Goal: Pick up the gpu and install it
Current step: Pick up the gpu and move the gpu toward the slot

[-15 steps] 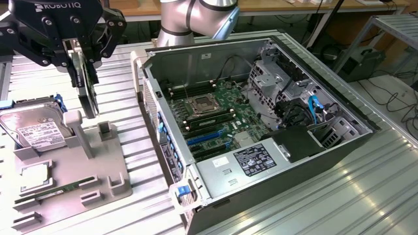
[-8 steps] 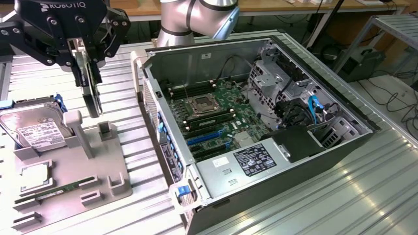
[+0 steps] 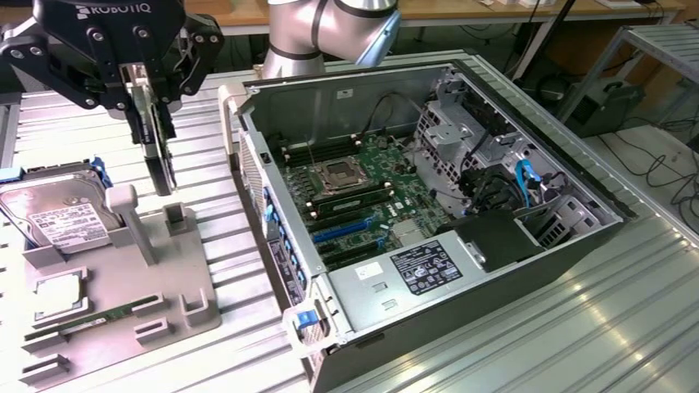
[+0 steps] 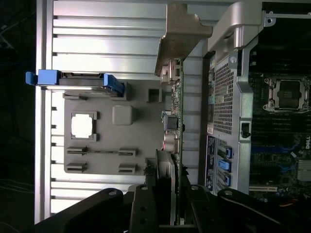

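Gpu (image 3: 162, 164) hangs edge-down, clenched in the pincer (image 3: 150, 98) above the grey tray (image 3: 164, 274), at nine o'clock of the computer case (image 3: 361, 106) in the exterior view. It is likely light, stiff and fragile, best gripped by its board edges.

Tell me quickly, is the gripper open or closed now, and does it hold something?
The gripper is closed, holding the gpu.
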`<move>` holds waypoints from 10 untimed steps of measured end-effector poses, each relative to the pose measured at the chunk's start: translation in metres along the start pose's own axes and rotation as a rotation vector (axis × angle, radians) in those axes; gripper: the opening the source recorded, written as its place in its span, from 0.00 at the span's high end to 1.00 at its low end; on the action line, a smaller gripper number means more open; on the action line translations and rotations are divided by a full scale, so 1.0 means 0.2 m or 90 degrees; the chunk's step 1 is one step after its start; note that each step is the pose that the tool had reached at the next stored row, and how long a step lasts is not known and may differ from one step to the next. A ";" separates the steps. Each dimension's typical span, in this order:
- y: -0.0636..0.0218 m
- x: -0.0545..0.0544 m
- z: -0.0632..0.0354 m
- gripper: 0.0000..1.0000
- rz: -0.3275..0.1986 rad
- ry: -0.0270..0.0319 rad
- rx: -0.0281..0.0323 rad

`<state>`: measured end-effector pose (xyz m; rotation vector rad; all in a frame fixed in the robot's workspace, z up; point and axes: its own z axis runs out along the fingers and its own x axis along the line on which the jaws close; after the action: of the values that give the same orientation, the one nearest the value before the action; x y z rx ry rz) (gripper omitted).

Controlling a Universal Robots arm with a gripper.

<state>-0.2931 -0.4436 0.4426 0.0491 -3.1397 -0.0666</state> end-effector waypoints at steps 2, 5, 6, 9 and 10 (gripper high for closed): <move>0.000 -0.01 0.000 0.73 0.000 0.0000 0.0000; 0.000 -0.02 0.000 0.73 0.000 0.0000 0.0000; 0.000 -0.02 0.000 0.73 0.000 0.0000 0.0000; -0.001 -0.03 0.000 0.73 0.000 0.0000 0.0000; -0.001 -0.03 0.000 0.73 0.000 0.0000 0.0000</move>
<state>-0.2869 -0.4435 0.4426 0.0491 -3.1398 -0.0666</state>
